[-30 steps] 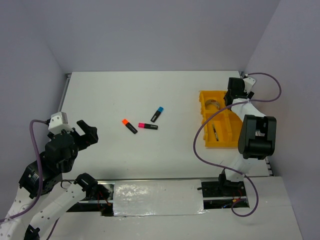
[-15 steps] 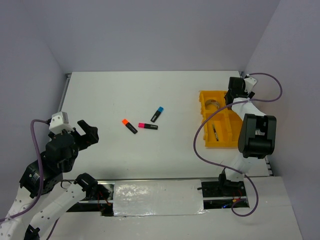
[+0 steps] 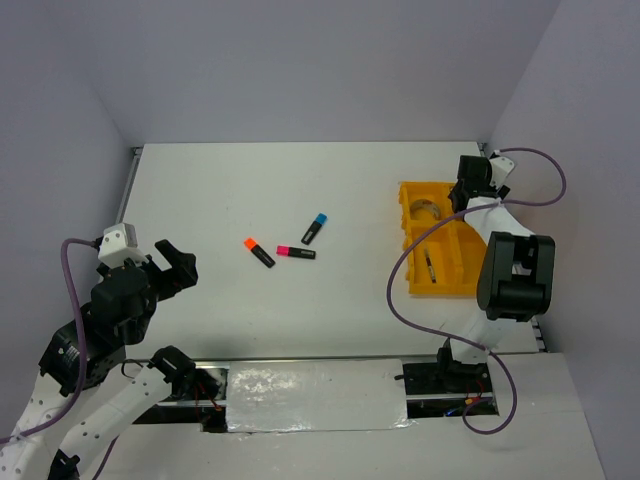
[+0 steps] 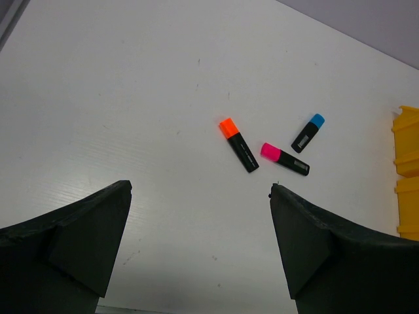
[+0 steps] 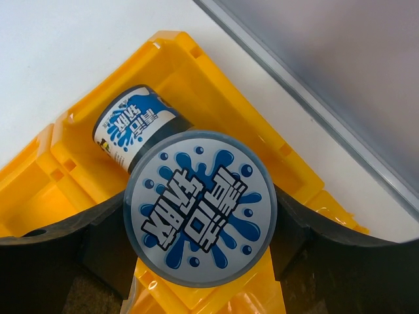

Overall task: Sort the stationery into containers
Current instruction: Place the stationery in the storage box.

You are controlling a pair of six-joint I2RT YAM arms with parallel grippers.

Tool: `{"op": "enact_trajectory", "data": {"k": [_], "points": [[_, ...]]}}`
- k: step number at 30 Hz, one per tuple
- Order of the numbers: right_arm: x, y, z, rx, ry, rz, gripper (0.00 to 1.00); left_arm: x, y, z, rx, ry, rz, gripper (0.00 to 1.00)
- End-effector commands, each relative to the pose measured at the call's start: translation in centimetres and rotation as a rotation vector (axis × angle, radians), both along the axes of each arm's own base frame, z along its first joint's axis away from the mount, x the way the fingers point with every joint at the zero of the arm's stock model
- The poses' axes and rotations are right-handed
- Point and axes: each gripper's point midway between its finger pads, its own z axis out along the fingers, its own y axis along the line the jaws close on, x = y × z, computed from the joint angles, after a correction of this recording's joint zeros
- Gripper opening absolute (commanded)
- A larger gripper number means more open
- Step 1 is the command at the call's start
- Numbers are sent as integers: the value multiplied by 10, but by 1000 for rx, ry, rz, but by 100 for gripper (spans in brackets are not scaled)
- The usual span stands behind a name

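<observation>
My right hand (image 3: 470, 186) is at the far end of the yellow tray (image 3: 410, 190). Its two fingers are closed against opposite sides of a blue-and-white tub of cleaning gel. In the wrist view the right hand (image 5: 200, 226) holds that tub with its printed face towards the camera, above the tray's (image 5: 216, 85) yellow walls. A second tub of cleaning gel lies on its side in a corner compartment just behind the held one.

From overhead, the far-left compartment holds a silvery ring (image 3: 428, 210). A thin pen (image 3: 430, 265) lies in the near-left compartment; I cannot tell its colour.

My left hand (image 3: 172, 262) hangs over the near-left part of the white surface (image 3: 300, 180). Its fingers are spread wide with nothing between them. The left wrist view shows the same, with the left hand (image 4: 200, 188) framing bare surface (image 4: 131, 98).

Three short black markers lie loose mid-surface, well apart from both hands and from the tray:
- The orange-capped marker (image 3: 259, 252) (image 4: 238, 144) is on the left.
- The pink-capped marker (image 3: 296, 253) (image 4: 285, 159) is just beside it, and whether they touch I cannot say.
- The blue-capped marker (image 3: 315, 228) (image 4: 308, 133) lies slightly farther back, near the pink one.
</observation>
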Motion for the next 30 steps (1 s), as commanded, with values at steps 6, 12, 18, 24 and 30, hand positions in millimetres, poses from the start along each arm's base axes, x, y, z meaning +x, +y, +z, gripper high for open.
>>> {"op": "enact_trajectory", "data": {"k": [6,12,18,24,30], "points": [[11,-8,1,-12,26,-28,23,4,-3,5,11,-18,-13,99],[22,-9,2,-11,23,-6,24,4,-3,5,11,-18,-13,99],[46,-5,-3,5,61,56,24,5,-3,4,14,-12,-11,99],[49,-2,21,0,-24,74,23,6,-4,3,18,-9,-15,99],[30,4,86,-24,-172,65,23,7,-6,3,20,-8,-25,99]]}}
